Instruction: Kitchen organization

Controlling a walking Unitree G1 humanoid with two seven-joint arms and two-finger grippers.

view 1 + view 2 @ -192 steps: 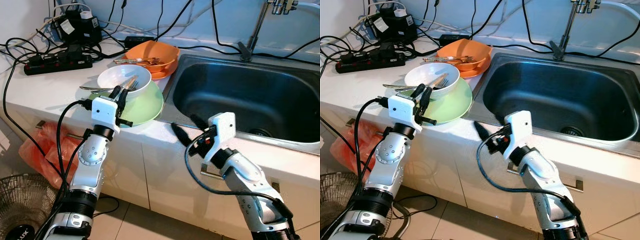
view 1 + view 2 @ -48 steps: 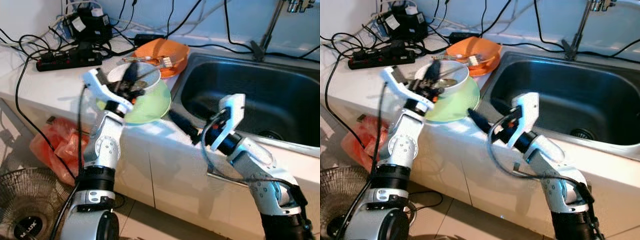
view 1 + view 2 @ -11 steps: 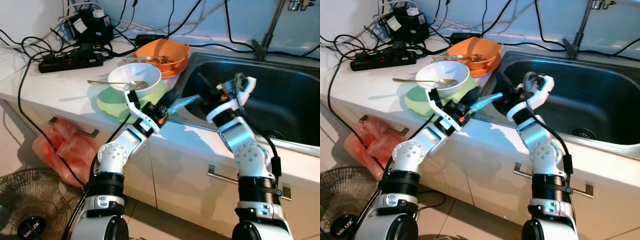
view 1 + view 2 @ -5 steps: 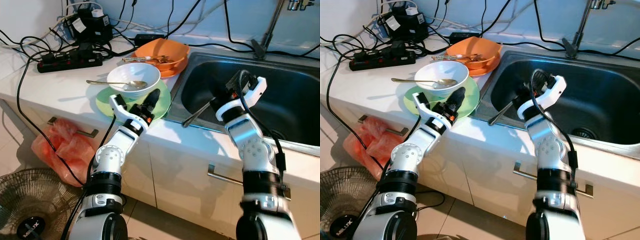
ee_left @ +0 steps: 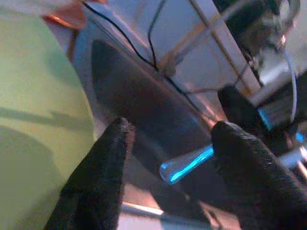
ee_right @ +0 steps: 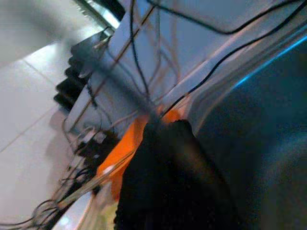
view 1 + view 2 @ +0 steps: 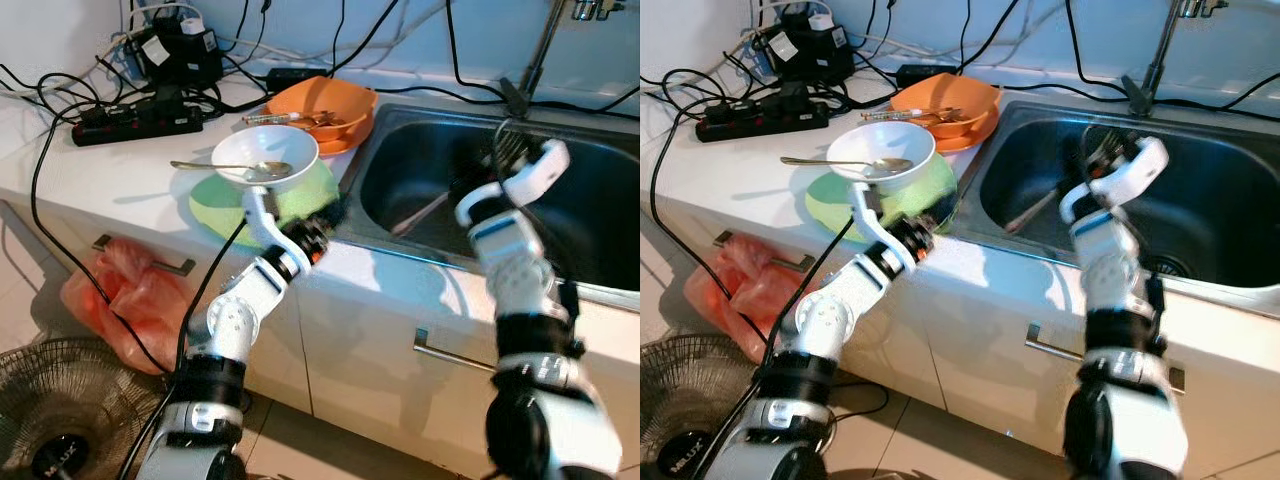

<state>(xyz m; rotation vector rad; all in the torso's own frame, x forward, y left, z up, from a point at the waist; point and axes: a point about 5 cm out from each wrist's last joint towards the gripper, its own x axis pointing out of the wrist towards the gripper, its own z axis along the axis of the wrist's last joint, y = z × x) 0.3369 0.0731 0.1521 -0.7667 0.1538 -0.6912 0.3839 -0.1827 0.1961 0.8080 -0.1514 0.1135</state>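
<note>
A white bowl [image 7: 265, 153] with a spoon [image 7: 228, 166] across it sits on a green plate [image 7: 230, 200] on the counter. Behind it is an orange bowl [image 7: 322, 104] holding cutlery. My left gripper [image 7: 324, 213] hovers open at the plate's right edge, by the sink rim; its fingers [image 5: 108, 158] stand apart with nothing between them. Over the steel sink [image 7: 590, 230], my right gripper [image 7: 463, 187] is shut on a long thin metal utensil [image 7: 420, 212] that slants down into the basin. The same utensil [image 5: 184, 166] glints blue in the left wrist view.
A power strip [image 7: 140, 117], an adapter and tangled black cables [image 7: 60, 90] crowd the back left of the counter. The tap's pipe [image 7: 535, 55] rises behind the sink. On the floor to the left stands a fan [image 7: 60, 420], and an orange bag [image 7: 115, 290] hangs from a cabinet handle.
The left gripper has let go of the utensil and drawn back to the plate's edge. The right gripper has carried the utensil rightwards, over the sink basin.
</note>
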